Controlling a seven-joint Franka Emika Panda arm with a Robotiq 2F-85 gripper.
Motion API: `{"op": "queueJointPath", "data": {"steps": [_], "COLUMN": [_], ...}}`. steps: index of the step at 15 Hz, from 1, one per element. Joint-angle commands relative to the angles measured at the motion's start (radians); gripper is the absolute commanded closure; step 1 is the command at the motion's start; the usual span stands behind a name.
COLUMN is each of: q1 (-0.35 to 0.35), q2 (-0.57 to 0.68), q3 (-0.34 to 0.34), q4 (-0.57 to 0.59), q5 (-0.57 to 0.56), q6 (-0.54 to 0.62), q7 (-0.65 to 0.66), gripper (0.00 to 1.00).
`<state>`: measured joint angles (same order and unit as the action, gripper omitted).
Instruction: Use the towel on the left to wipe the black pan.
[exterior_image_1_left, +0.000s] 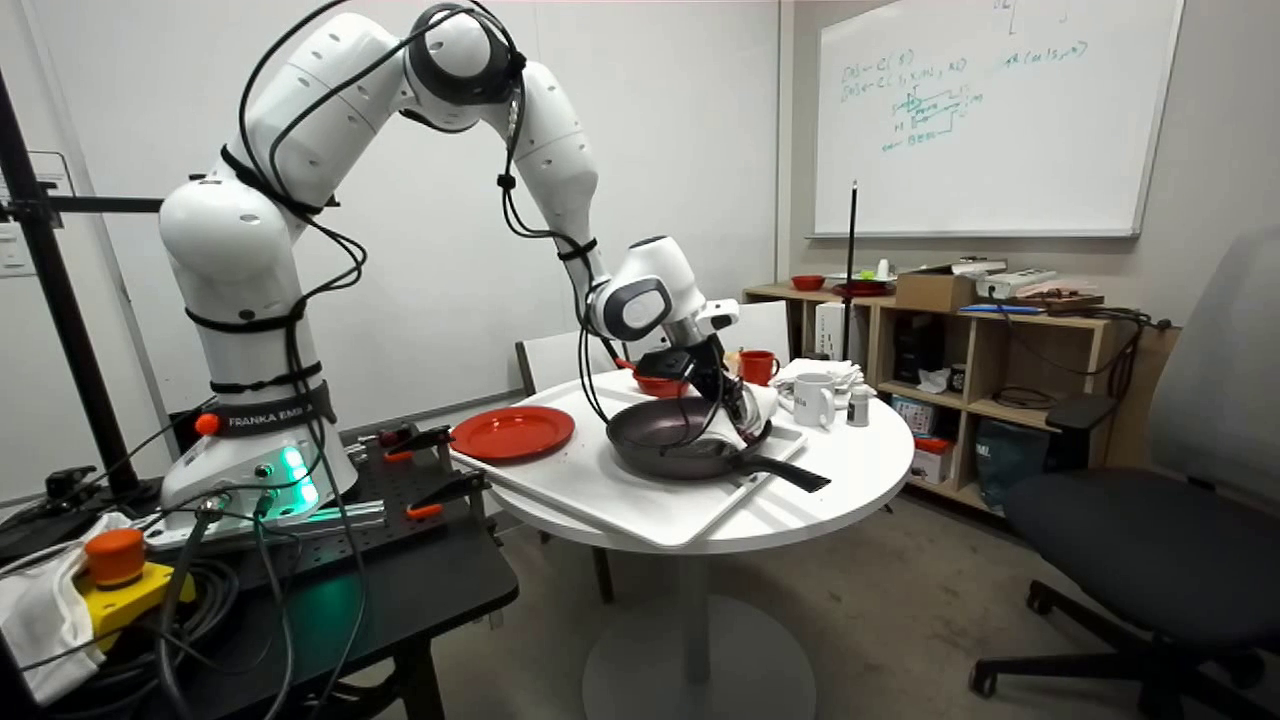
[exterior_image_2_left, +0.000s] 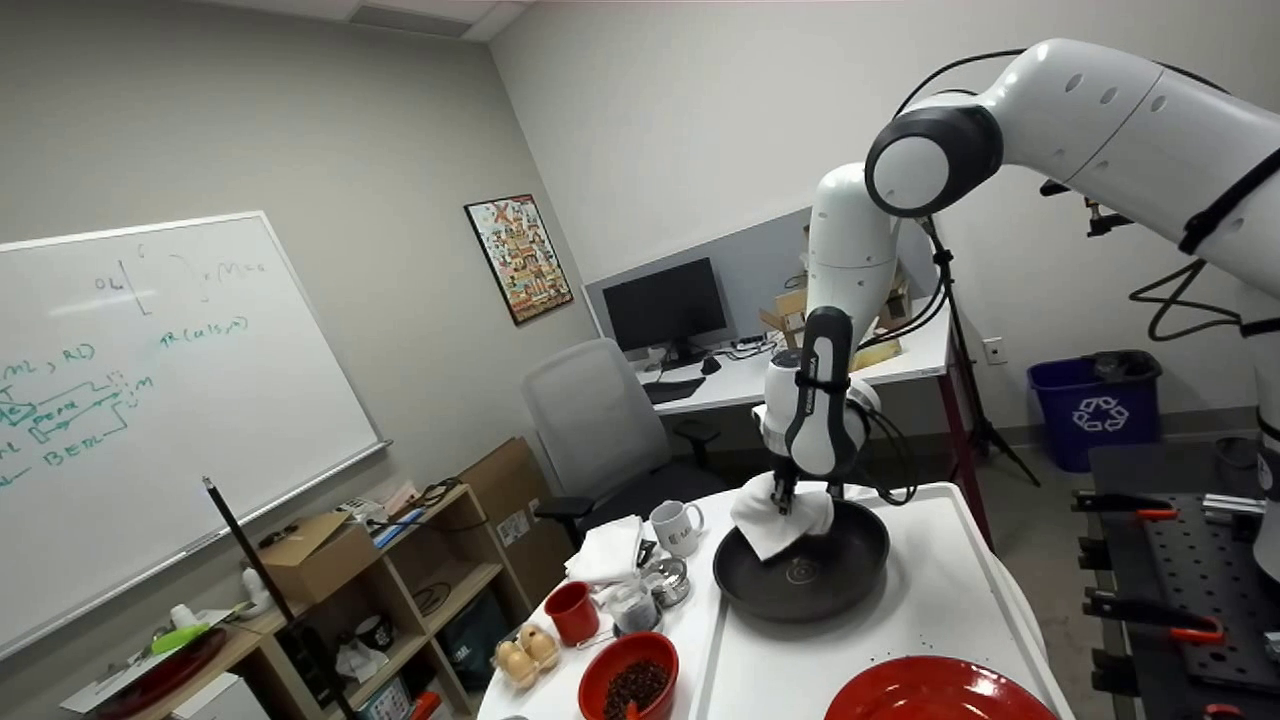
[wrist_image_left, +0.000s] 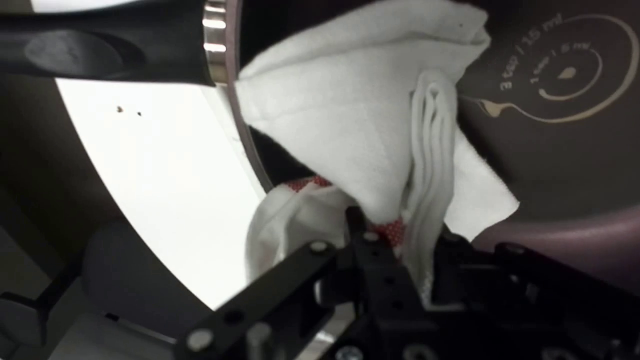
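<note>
Wiping of the black frying pan (exterior_image_2_left: 845, 560) with the red-banded white towel (wrist_image_left: 345, 100), the step I judge to be in hand. To do it well, I should lay the loose fan of cloth flat on the pan floor and draw it in short, overlapping strokes from the rim towards the printed measuring rings (wrist_image_left: 570, 70), pressing lightly, since the pan may slide or tip on its white tray (exterior_image_1_left: 650, 505); the long handle (wrist_image_left: 110, 47) is best left out of the path. The fingers (wrist_image_left: 385, 295) are closed on a folded bunch of the towel, its stacked layers showing between them. Most of the cloth spreads ahead of them in the wrist view, inside the pan on the handle side; one fold overlaps the rim beside the handle. Whether the fingers themselves touch the pan, I cannot tell.
</note>
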<state>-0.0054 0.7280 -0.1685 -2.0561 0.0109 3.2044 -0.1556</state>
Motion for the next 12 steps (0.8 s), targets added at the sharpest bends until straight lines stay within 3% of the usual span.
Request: {"op": "queueJointPath", "data": {"steps": [1, 7, 12], "q1": [0.119, 0.275, 0.331], "q2": [0.045, 0.086, 0.096], "q3": [-0.111, -0.201, -0.204], "q4": [0.016, 0.014, 0.008], "q5": [-0.024, -0.024, -0.03], "q6": [0.005, 0.016, 0.016], "q7": [0.062, 0.101, 0.102], "gripper": [0.96, 0.96, 0.96]}}
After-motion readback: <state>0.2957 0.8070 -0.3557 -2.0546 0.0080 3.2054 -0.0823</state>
